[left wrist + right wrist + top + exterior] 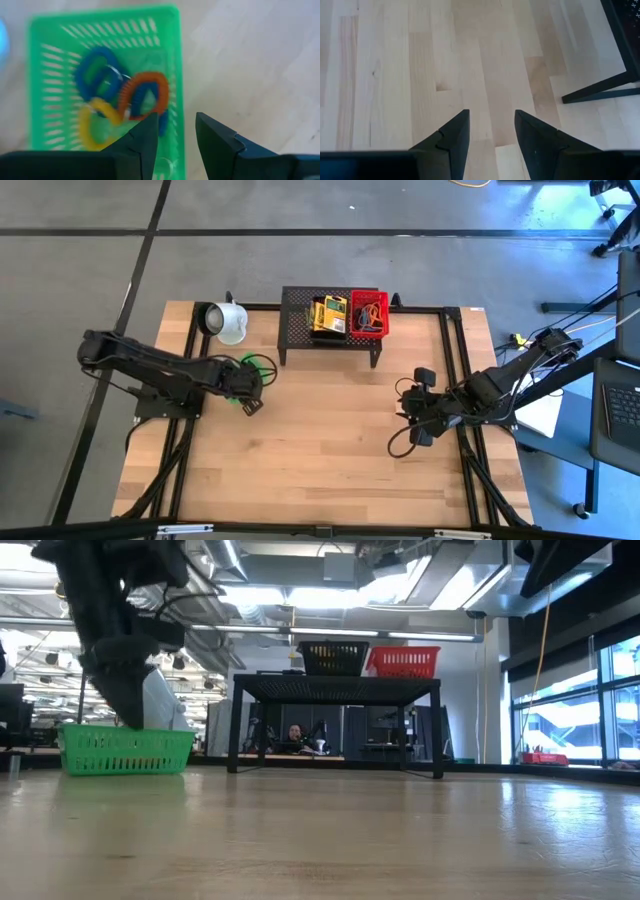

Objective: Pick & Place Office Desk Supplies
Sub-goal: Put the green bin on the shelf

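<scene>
Left tool (175, 137) open, empty, over green basket (172, 60) edge; coiled loops (142, 95) just ahead: centre before descent. Right tool (490, 132) open, parked over counter (395, 75).

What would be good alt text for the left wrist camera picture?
A green basket on a pale wooden table holds blue, orange and yellow coiled loops. The left end effector hangs above its edge, fingers apart and empty.

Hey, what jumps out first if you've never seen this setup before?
The bright green basket under the left gripper stands out, holding blue, orange and yellow coiled loops. Behind it, the black mesh shelf at the table's far edge carries a red basket and yellow boxes.
</scene>
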{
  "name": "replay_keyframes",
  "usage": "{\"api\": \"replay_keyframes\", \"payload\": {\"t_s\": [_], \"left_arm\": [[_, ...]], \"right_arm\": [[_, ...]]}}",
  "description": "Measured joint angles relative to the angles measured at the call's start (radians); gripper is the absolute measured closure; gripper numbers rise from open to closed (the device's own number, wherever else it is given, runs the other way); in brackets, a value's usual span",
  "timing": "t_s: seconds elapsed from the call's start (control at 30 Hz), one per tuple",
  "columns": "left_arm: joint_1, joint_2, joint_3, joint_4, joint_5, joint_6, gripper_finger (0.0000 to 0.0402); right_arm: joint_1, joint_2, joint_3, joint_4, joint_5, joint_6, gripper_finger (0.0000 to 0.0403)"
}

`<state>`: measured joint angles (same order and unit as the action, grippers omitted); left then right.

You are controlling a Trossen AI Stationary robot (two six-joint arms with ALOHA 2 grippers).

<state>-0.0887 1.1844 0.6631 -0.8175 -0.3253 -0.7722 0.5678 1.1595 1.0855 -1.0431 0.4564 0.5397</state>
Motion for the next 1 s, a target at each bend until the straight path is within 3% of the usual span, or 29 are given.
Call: {"api": "replay_keyframes", "payload": {"t_s": [0.33, 0.6, 1.0], "left_arm": [[0.000, 0.000, -0.124, 0.141, 0.050, -0.027, 0.0287], [-0.026, 0.000, -0.135, 0.138, 0.058, -0.020, 0.0392], [-0.125, 0.001, -0.115, 0.140, 0.061, -0.055, 0.0399]], "right_arm": [[0.000, 0.000, 0.000, 0.003, 0.000, 0.003, 0.0245], [0.000, 0.000, 0.000, 0.004, 0.009, 0.002, 0.0245], [0.000, 0.000, 0.000, 0.004, 0.026, 0.002, 0.0245]]}}
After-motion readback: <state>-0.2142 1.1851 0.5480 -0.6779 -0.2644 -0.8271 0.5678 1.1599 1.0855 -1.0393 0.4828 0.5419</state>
